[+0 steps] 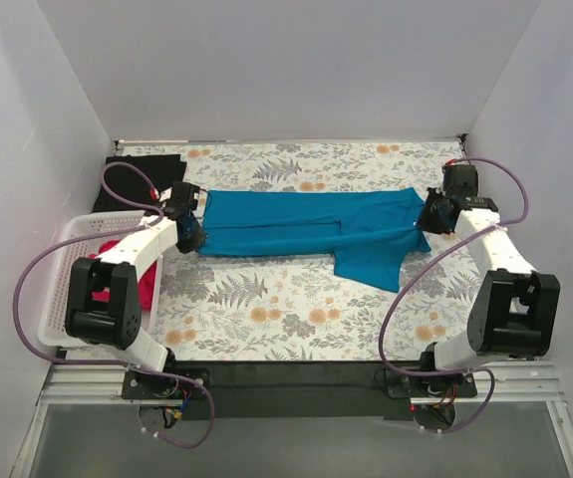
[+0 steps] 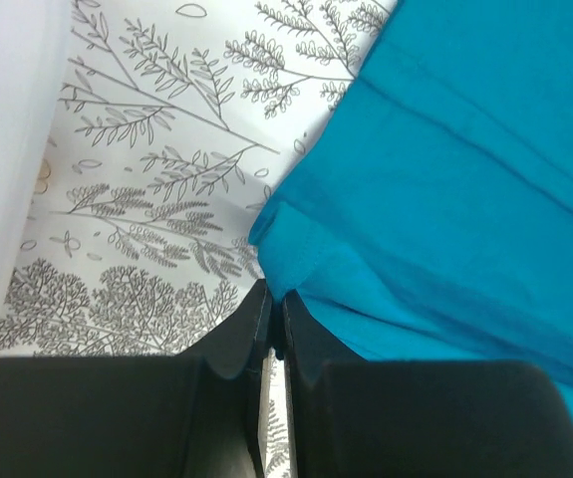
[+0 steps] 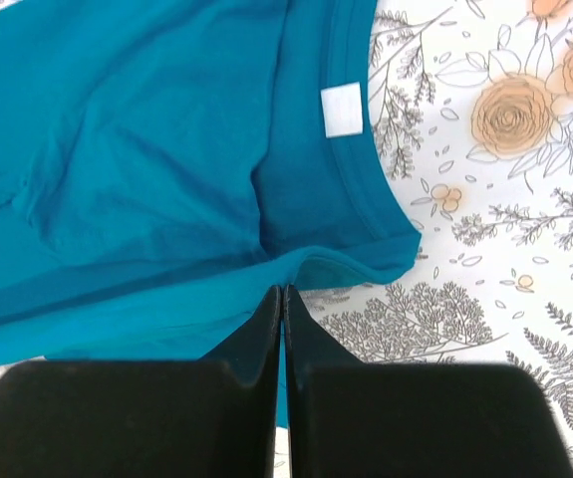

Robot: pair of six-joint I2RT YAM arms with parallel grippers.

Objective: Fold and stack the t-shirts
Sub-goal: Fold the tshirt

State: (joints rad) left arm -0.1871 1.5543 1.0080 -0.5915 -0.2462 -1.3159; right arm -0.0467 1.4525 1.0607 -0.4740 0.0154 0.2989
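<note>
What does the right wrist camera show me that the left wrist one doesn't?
Only the right wrist view: the collar of the teal t-shirt with its white label, and orange roses on the floral covering. Only the left wrist view: the white basket wall at the left edge. Both: teal cloth on the covering, with the right pincer and left pincer each shut on its edge.

On the worktop (image 1: 266,309), across the middle from left to right, a spread t-shirt (image 1: 306,224), one sleeve trailing toward the near edge, right of centre. At its left end the left gripper (image 1: 194,233); at its right end, by the collar, the right gripper (image 1: 428,217); each at the cloth's edge. Along the left side, a mesh basket (image 1: 55,261) with a second t-shirt (image 1: 147,287) in it. Behind the basket, in the far left corner, a third t-shirt (image 1: 142,171).
</note>
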